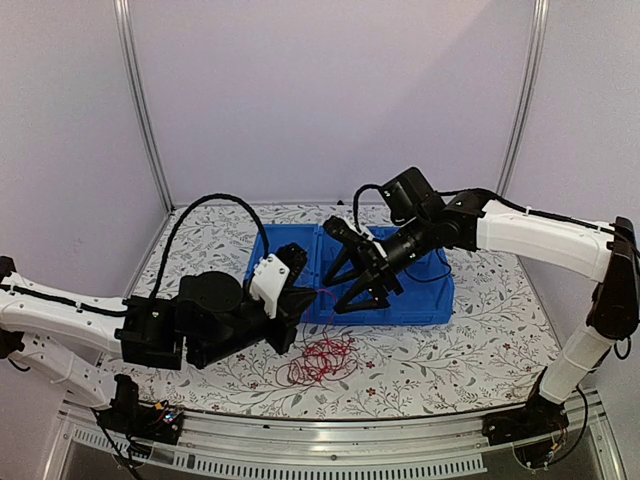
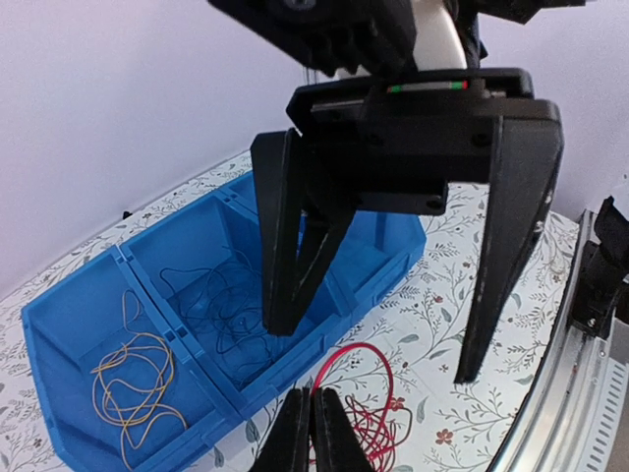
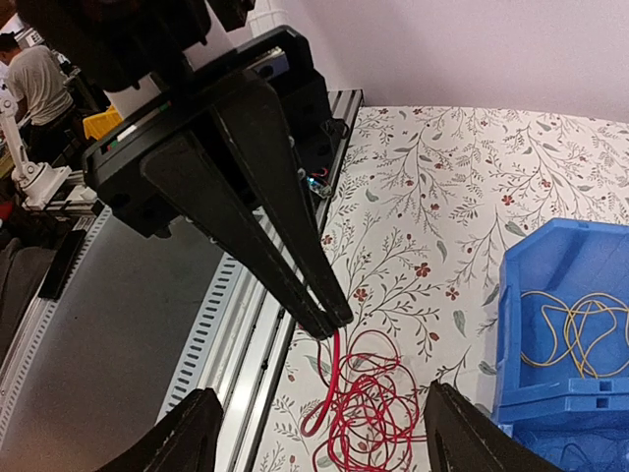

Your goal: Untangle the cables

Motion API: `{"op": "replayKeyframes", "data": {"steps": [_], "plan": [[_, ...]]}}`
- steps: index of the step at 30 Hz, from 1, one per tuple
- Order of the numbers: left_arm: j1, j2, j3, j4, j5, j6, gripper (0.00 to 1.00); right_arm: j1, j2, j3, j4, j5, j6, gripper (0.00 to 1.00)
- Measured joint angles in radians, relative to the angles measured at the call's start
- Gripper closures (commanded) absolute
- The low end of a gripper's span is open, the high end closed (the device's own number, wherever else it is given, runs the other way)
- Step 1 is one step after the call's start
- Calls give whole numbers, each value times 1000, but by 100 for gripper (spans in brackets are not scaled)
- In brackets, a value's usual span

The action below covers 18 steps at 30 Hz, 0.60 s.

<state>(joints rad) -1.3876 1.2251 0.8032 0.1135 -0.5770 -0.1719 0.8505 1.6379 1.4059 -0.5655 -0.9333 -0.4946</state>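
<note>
The left fingers point(image 3: 275, 246) are pinched shut on one red cable point(image 3: 335, 354), holding its end above the red tangle point(image 1: 322, 360) on the surface point(image 1: 450, 350) — the right fingers point(image 2: 506, 226) are spread wide opposite, probably to take it toward the blue bin point(image 1: 420, 305).

Right, look at these two! The left arm point(image 1: 60, 312) wears smooth white shells between chunky black joint blocks, and the right arm point(image 1: 540, 235) matches it, white tubes with a black elbow. A thick black cable point(image 1: 216, 197) arcs off the left one. Up close, the right gripper point(image 2: 373, 354) is a boxy matte-black housing with a thin green-and-red strip point(image 2: 428, 87) across its face, its fingers point(image 2: 506, 236) long tapering black blades. The left gripper point(image 3: 332, 326) has the same black wedges, with a white collar point(image 1: 268, 278) behind.
</note>
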Motion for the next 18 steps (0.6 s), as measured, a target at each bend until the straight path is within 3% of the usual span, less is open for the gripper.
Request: {"op": "replayKeyframes", "data": {"steps": [2,5,7,12,18], "plan": [[-2,0,0,0,-6,1,100,5,18,-5,-4,-11,1,42],[-3,0,0,3,-13,4,100,11,34,-9,-10,-32,6,86],[-4,0,0,11,-19,8,100,14,38,-9,-11,-46,9,99],[-4,13,-31,95,-48,7,83,14,48,19,-27,-70,20,100],[9,136,-92,223,-38,-19,81,14,38,69,-45,-88,27,100]]}}
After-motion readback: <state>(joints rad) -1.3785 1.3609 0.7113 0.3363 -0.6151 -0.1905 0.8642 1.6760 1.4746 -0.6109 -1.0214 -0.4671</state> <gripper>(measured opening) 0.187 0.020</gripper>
